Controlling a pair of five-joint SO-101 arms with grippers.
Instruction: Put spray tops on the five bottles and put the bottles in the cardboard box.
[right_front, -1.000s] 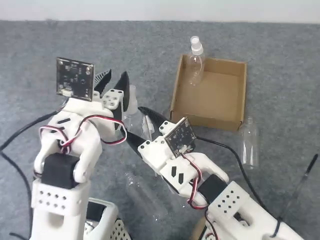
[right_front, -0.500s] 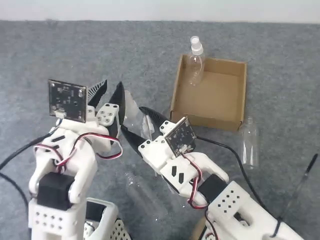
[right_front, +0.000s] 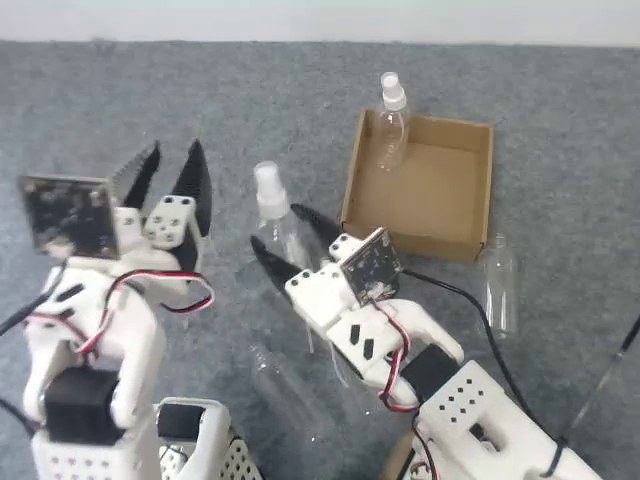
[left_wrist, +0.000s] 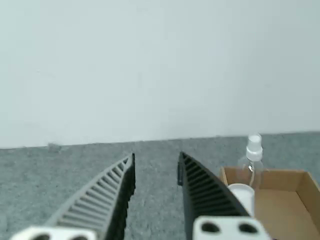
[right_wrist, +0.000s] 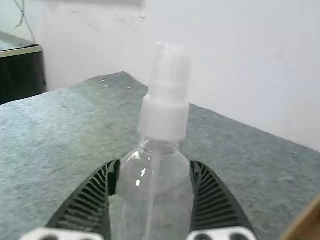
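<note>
My right gripper (right_front: 292, 243) (right_wrist: 152, 181) is shut on a clear bottle (right_front: 287, 243) (right_wrist: 152, 195) that carries a white spray top (right_front: 269, 189) (right_wrist: 165, 106) and stands upright left of the cardboard box (right_front: 420, 236). My left gripper (right_front: 170, 163) (left_wrist: 156, 164) is open and holds nothing, raised off to the left of that bottle. Another bottle with a spray top (right_front: 391, 124) (left_wrist: 250, 162) stands in the box's far left corner. An uncapped bottle (right_front: 497, 283) lies right of the box. A further clear bottle (right_front: 285, 385) lies on the carpet near the arms.
Grey carpet (right_front: 250, 100) covers the table. A white perforated part of the left arm sits at the near edge between the arm bases. A black cable (right_front: 470, 310) trails from the right arm across the carpet past the box.
My left gripper has let go of the spray top and drawn back to the left, open. The capped bottle now stands uncovered in my right gripper, which shifted slightly.
</note>
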